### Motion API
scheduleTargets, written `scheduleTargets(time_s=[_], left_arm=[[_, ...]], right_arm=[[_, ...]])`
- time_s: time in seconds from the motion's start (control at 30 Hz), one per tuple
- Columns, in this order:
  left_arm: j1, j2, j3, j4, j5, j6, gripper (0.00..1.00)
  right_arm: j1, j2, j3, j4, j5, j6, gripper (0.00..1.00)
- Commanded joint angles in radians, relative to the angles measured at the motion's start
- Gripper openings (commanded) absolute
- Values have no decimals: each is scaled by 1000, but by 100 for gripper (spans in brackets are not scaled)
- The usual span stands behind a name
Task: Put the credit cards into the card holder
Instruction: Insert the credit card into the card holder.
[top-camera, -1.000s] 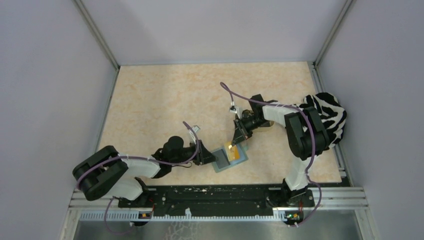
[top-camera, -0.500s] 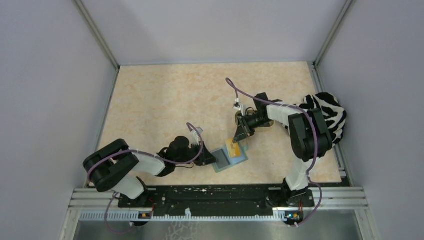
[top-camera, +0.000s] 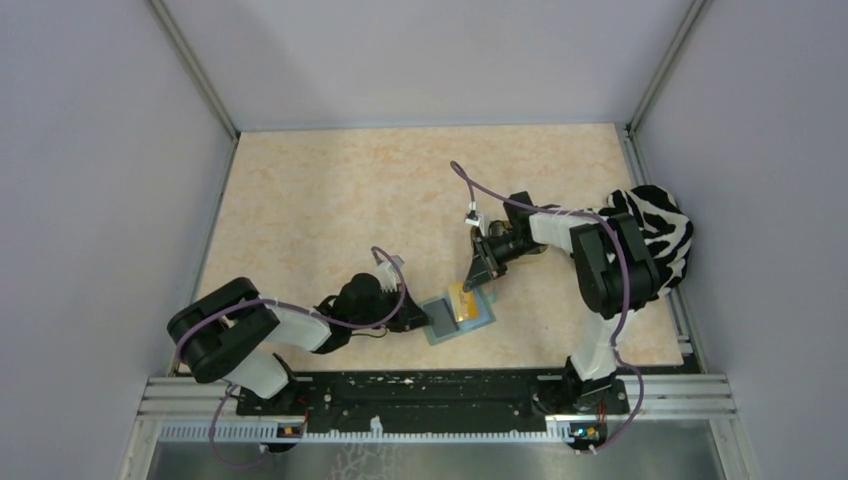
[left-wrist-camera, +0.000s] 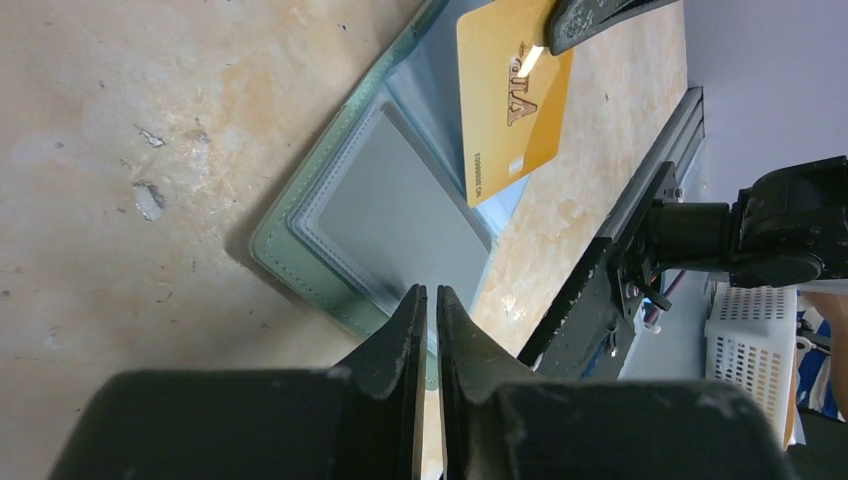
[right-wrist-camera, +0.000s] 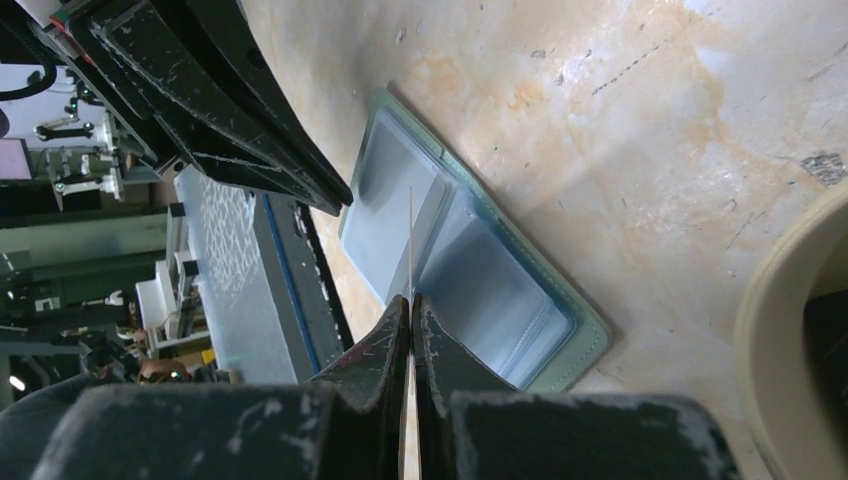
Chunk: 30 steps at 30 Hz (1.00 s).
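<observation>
Holding gold card (left-wrist-camera: 510, 110) on edge above open holder (left-wrist-camera: 400, 220) with right gripper (right-wrist-camera: 411, 300); left gripper (left-wrist-camera: 431, 292) narrow at holder's edge, grip not clear.

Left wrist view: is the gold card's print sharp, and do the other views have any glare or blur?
Left wrist: the gold card is sharp, its lettering legible, with a small glare spot near its top; the foreground is soft. Right wrist: the card shows only edge-on as a thin line, the wallet crisp, the foreground blurred. Top view: even light, soft shadows, no glare.
</observation>
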Motion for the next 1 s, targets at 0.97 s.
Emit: scheduleTargets(time_s=[0.97], left_arm=[[-5, 25, -11, -33, -56, 22, 8]], right_arm=[[2, -12, -67, 154, 4, 133, 0]])
